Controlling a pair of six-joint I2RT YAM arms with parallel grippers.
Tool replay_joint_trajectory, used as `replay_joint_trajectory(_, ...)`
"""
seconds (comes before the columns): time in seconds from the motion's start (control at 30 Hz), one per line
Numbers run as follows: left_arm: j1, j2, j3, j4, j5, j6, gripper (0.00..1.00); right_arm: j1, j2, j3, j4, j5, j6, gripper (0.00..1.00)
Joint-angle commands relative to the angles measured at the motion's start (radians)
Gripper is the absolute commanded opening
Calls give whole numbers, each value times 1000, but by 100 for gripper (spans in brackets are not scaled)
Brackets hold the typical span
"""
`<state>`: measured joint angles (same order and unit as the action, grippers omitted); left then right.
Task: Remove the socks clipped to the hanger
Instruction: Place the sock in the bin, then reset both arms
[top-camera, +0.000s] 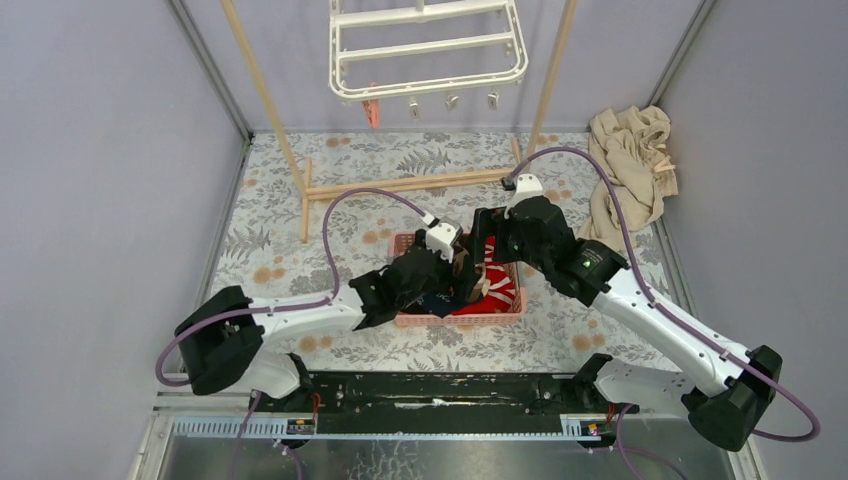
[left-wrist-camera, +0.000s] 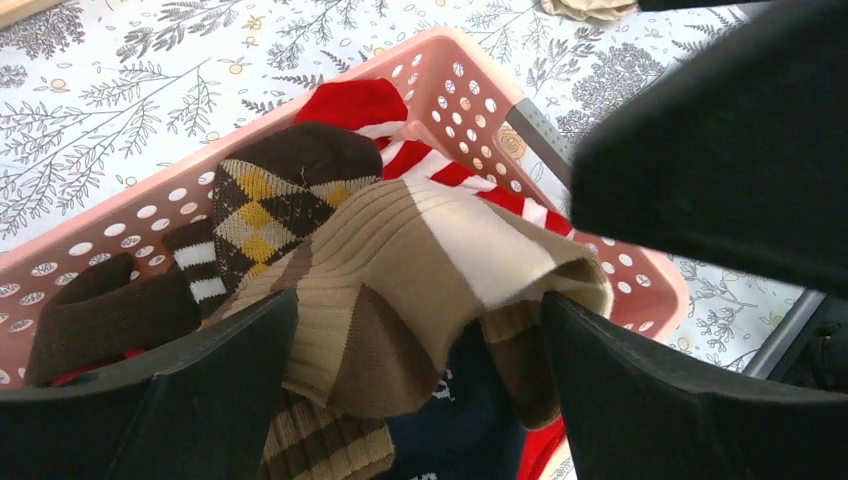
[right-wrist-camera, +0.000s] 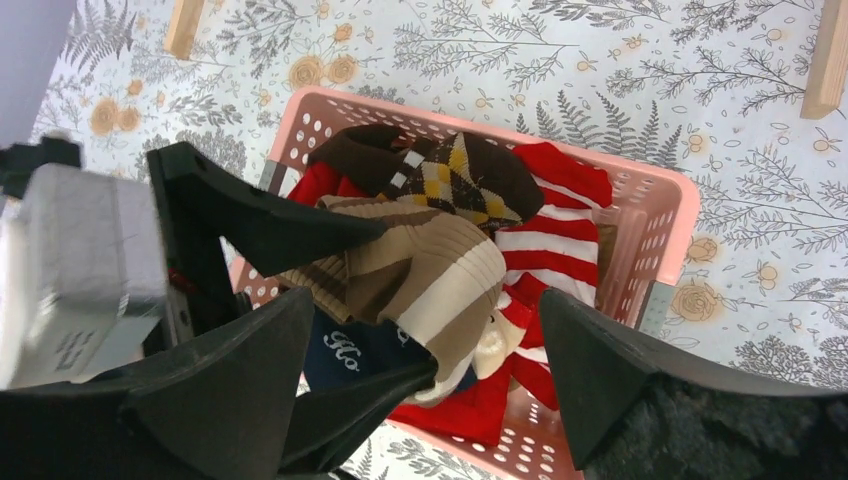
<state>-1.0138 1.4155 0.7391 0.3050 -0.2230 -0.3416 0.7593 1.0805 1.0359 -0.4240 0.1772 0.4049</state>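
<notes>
Soft, light and limp, the tan striped sock (left-wrist-camera: 400, 260), best pinched at a thick fold, lies bunched over the pink basket (left-wrist-camera: 455, 95) at frame centre between the forward-reaching left gripper's (left-wrist-camera: 418, 300) wide-spread, seemingly unclamped fingers, the right gripper (right-wrist-camera: 425, 295) angled in above, spread and empty, well below the hanger (top-camera: 430, 45).

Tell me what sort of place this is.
Probably a lab test booth staged as a laundry corner: plain grey partition walls enclose it, a white plastic rectangular drying hanger hangs within a wooden pole frame, and a pink perforated plastic basket holds socks.
</notes>
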Motion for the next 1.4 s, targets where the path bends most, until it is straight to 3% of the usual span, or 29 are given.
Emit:
replay_joint_trajectory(0.0,-9,-87,29,71,-30,9,99,-14,-13,-43,55,-41,14,90)
replay_joint_trajectory(0.5,-19,-469,-19,-262,-305,24,98,-37,72,-211,196,-101,38,89)
replay_joint_trajectory(0.63,-19,-585,-23,-371,-364,18,98,-37,-32,-207,175,-78,15,92)
replay_joint_trajectory(0.7,-19,-628,-2,-450,-383,10,98,-36,-95,-200,167,-67,4,99)
replay_joint_trajectory(1.13,-19,-818,98,-717,-446,-68,98,-38,-378,-87,-107,88,-10,100)
replay_joint_trajectory(1.37,-19,-889,55,-802,-588,-97,99,-37,-556,-131,-151,195,-30,100)
